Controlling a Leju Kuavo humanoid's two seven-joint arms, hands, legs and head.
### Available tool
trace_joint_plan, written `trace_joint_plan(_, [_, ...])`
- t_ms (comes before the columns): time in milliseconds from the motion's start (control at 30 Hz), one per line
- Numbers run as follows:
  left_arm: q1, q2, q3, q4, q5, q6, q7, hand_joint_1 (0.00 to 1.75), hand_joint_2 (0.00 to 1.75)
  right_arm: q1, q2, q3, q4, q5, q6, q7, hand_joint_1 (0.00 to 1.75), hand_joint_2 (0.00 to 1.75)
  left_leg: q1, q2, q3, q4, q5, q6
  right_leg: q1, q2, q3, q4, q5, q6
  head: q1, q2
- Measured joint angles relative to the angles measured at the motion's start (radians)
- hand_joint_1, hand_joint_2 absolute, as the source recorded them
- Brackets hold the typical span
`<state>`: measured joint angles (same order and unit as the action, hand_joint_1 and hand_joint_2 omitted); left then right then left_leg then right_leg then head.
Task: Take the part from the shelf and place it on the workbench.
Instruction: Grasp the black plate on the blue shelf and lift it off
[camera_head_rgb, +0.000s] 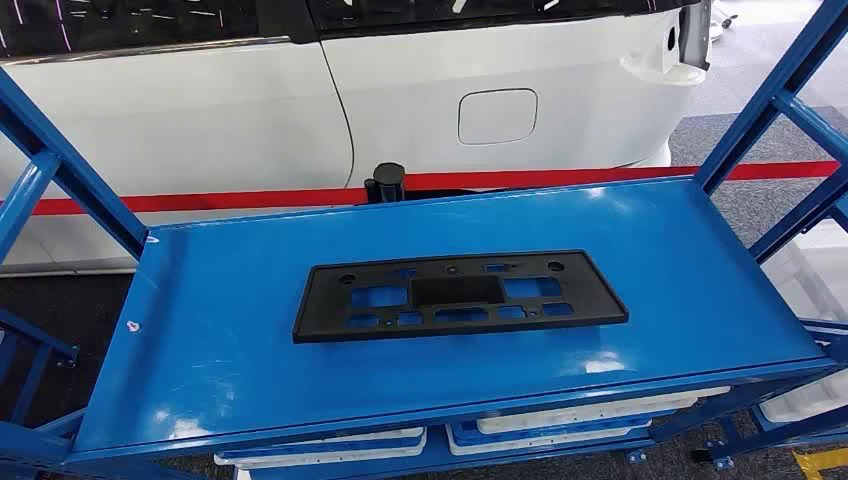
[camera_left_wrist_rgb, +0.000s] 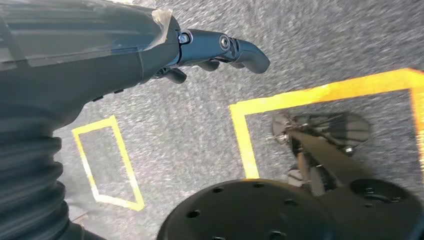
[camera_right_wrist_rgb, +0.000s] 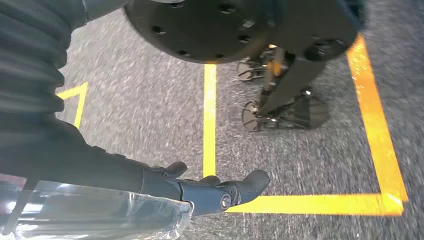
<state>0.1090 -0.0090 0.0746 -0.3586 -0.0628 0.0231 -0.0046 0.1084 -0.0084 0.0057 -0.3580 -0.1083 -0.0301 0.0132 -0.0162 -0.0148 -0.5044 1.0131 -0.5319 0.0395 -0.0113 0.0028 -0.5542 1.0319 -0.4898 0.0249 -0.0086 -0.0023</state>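
The part (camera_head_rgb: 460, 295) is a flat black rectangular plastic plate with several cut-outs. It lies flat near the middle of the blue shelf top (camera_head_rgb: 220, 350) in the head view, its long side running left to right. My left hand (camera_left_wrist_rgb: 220, 50) hangs over the grey floor, its dark fingers loosely extended and holding nothing. My right hand (camera_right_wrist_rgb: 220, 192) hangs the same way above the floor, with nothing in it. Both hands are away from the part.
Slanted blue frame posts (camera_head_rgb: 770, 100) rise at both ends of the shelf. White trays (camera_head_rgb: 560, 420) sit on the level below. A white car (camera_head_rgb: 500, 100) and a red barrier belt (camera_head_rgb: 600, 178) lie behind. Yellow tape (camera_right_wrist_rgb: 210, 120) marks the floor.
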Motion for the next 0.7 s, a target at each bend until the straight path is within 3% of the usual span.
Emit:
trace_joint_plan(233, [-0.057, -0.021, 0.076, 0.048, -0.093, 0.051, -0.006, 0.00, 1.75, -0.042, -0.004, -0.031, 0.041, -0.151, -0.043, 0.015, 0.00, 1.75, 0.000, 0.000, 0.000, 0.000, 0.000, 0.000, 0.000, 0.000, 0.001, 0.000, 0.000, 0.000, 0.000, 0.000])
trace_joint_plan(267, [-0.064, -0.024, 0.088, 0.058, -0.110, 0.060, -0.006, 0.00, 1.31, -0.049, -0.005, -0.036, 0.050, -0.175, -0.050, 0.018, 0.00, 1.75, 0.000, 0.000, 0.000, 0.000, 0.000, 0.000, 0.000, 0.001, 0.001, 0.000, 0.000, 0.000, 0.000, 0.000])
trace_joint_plan(367, [-0.078, -0.032, 0.127, 0.086, -0.156, 0.086, -0.008, 0.00, 0.00, -0.067, -0.007, -0.055, 0.074, -0.251, -0.070, 0.024, 0.00, 0.44, 0.000, 0.001, 0.000, 0.000, 0.000, 0.000, 0.000, 0.001, 0.001, 0.000, 0.000, 0.000, 0.000, 0.000])
trace_joint_plan(400, [-0.082, -0.034, 0.139, 0.095, -0.170, 0.095, -0.009, 0.00, 0.00, -0.072, -0.008, -0.064, 0.080, -0.278, -0.077, 0.025, 0.00, 0.00, 0.000, 0.001, 0.000, 0.000, 0.000, 0.000, 0.000, 0.001, 0.000, 0.000, 0.000, 0.000, 0.000, 0.000])
trace_joint_plan(700, [-0.112, -0.059, 0.198, 0.141, -0.240, 0.173, -0.026, 0.00, 0.00, -0.102, -0.011, -0.202, 0.107, -0.515, -0.120, -0.019, 0.00, 0.00, 0.000, 0.001, 0.000, 0.000, 0.000, 0.000, -0.001, 0.001, 0.001, 0.000, 0.000, 0.000, 0.000, 0.000])
